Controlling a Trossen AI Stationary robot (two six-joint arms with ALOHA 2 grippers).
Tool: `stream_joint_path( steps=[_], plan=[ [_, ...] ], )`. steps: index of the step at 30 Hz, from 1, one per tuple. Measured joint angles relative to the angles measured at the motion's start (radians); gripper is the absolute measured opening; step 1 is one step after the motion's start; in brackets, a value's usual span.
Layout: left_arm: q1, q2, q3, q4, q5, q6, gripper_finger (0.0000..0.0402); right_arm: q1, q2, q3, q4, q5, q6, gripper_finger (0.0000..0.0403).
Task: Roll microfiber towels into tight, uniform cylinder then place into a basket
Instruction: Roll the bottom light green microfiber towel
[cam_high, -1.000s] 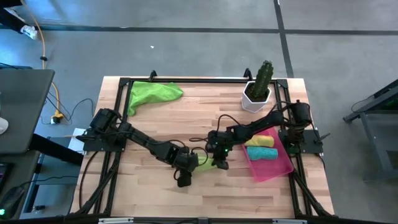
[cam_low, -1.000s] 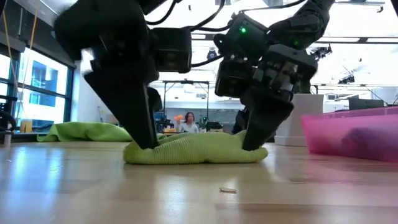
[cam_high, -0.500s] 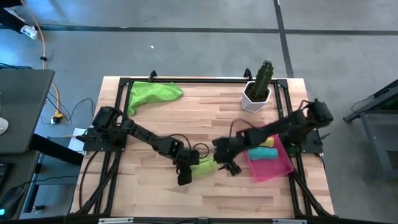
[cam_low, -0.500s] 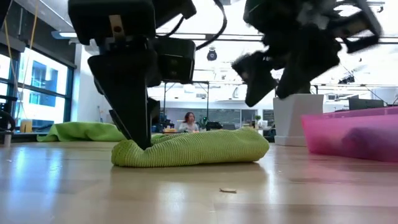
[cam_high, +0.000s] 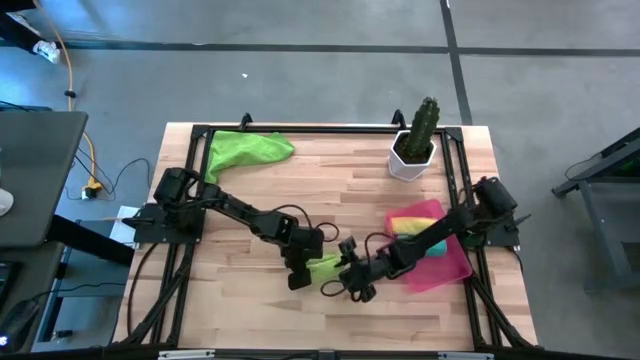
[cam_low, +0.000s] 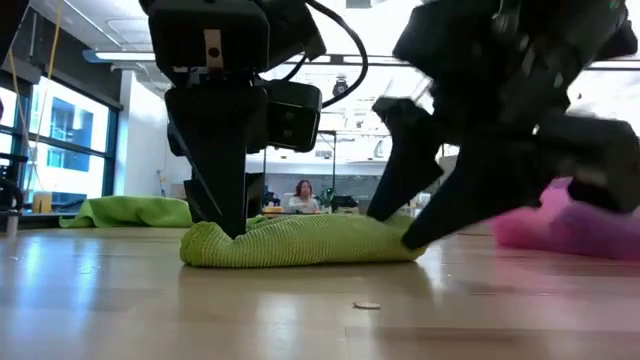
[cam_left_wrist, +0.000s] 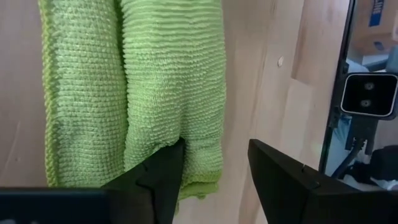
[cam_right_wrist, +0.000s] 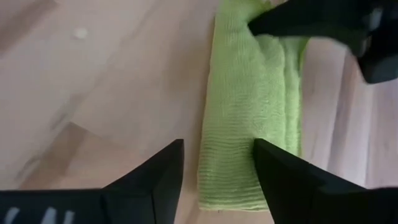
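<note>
Lime towel (cam_left_wrist: 168, 81): ribbed microfiber cloth, matt. Table (cam_high: 330, 170): smooth wood planks. Basket (cam_high: 450, 265): prob. translucent plastic.

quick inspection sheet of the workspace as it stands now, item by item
surface: wooden table in a black frame, a small crumb on it near the front
job's things: rolled lime towel lying mid-table; second lime towel crumpled at the far left corner; pink basket on the right, holding a yellow towel and a teal towel
clutter: white pot with a cactus at the far right
claws: left claw open, one finger pressing into the roll's end; right claw open, at the roll's other end
cables: black leads looping along both arms
surroundings: grey floor; a person seated far behind in the low view
</note>
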Motion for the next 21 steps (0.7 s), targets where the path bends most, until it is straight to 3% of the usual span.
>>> stream_joint_path(
  steps=[9,12,18,21],
  plan=[
    [0.005,0.003,0.000,0.020,0.072,0.005,0.0172,-0.007,0.065,0.003,0.046,0.065,0.088,0.0159],
    [0.005,0.003,0.000,0.021,0.084,0.006,0.0172,-0.019,0.066,0.003,0.043,0.037,0.160,0.0125],
    [0.012,0.000,0.000,0.015,0.086,0.054,0.0172,-0.037,0.065,0.004,0.023,-0.031,0.266,0.0018],
    [0.021,-0.018,0.000,-0.013,0.074,0.087,0.0172,-0.052,0.065,0.004,0.020,-0.086,0.290,0.0014]
  ],
)
